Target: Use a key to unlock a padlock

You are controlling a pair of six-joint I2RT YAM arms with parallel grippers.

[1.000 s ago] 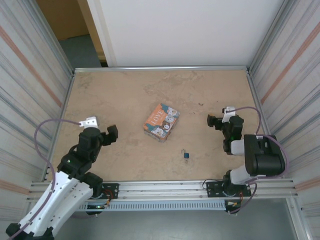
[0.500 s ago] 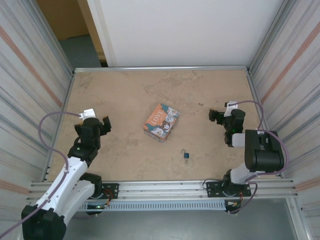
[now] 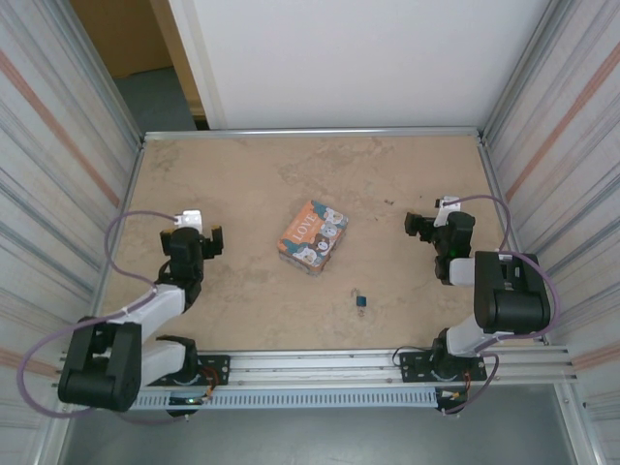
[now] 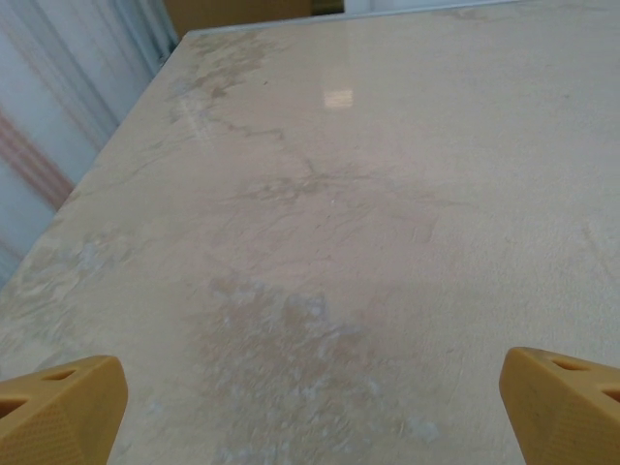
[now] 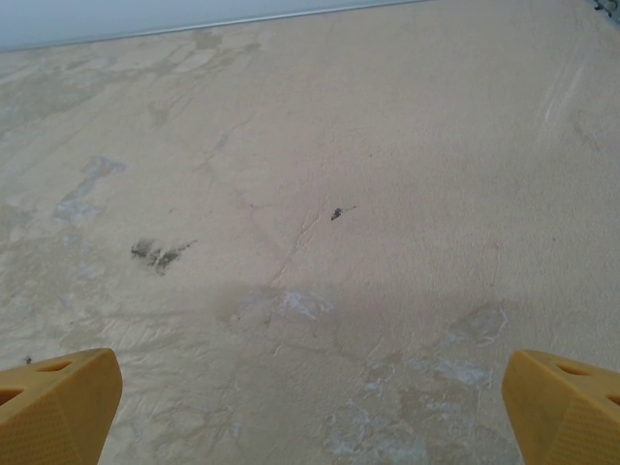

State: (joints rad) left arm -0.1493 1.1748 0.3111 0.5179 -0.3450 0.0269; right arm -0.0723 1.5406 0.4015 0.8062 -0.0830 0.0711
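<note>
The padlock [image 3: 360, 300], a tiny dark blue block with a pale bit of metal on top, lies on the tabletop near the front, right of centre. Whether a key is with it is too small to tell. My left gripper [image 3: 210, 238] is low over the left side of the table, far from the padlock. Its yellow fingertips [image 4: 58, 407] stand wide apart, so it is open [image 4: 310, 417] over bare surface. My right gripper [image 3: 414, 229] sits at the right side, above and right of the padlock. It is open [image 5: 310, 412] and its fingertips [image 5: 562, 402] hold nothing.
An orange-and-teal "LOVE" picture box [image 3: 313, 237] lies mid-table between the two grippers. Metal walls close in the tabletop [image 3: 291, 174] on the left, right and back. A rail [image 3: 320, 363] runs along the front edge. A small dark speck [image 5: 336, 213] marks the surface.
The left arm has folded down and back, and its gripper has shifted up the left side, now lower over the table. The right gripper has moved slightly back and then held still.
</note>
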